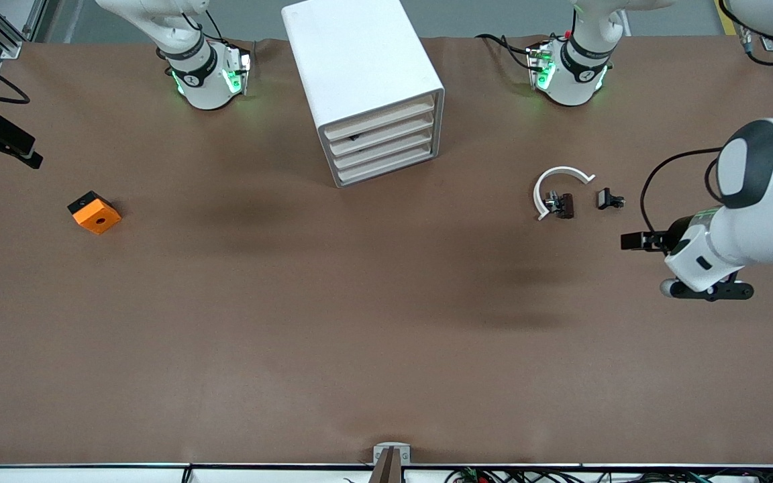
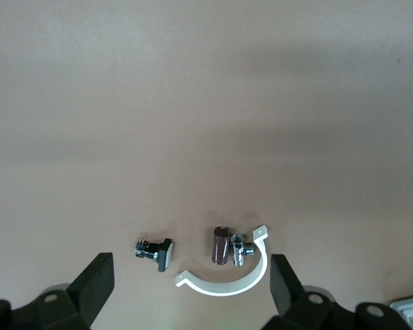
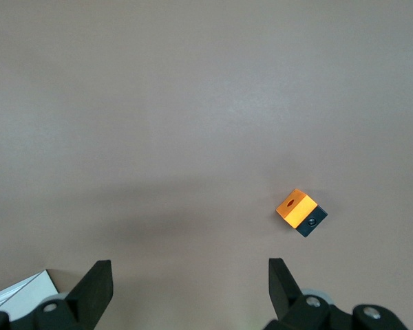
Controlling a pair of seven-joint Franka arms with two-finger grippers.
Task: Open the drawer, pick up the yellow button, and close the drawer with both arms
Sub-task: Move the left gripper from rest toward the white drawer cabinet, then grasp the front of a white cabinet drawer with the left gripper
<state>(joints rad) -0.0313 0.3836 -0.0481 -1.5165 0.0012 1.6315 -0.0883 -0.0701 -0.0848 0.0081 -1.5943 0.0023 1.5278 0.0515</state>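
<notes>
The white cabinet (image 1: 363, 74) stands at the middle of the table near the robots' bases, its corner also in both wrist views. Its four drawers (image 1: 383, 144) are all pushed in. The button is out of view. My left gripper (image 1: 712, 292) hangs high over the left arm's end of the table, open and holding nothing. In the left wrist view the left gripper (image 2: 191, 271) looks down on small parts far below. My right gripper (image 3: 189, 275) is open and empty, high over bare table. In the front view only a black part of the right hand shows at the edge.
A white curved strip (image 1: 554, 178) (image 2: 227, 287) with a dark clip (image 1: 564, 204) and a second black clip (image 1: 609, 199) (image 2: 155, 251) lie toward the left arm's end. An orange square block (image 1: 94, 213) (image 3: 294, 206) lies toward the right arm's end.
</notes>
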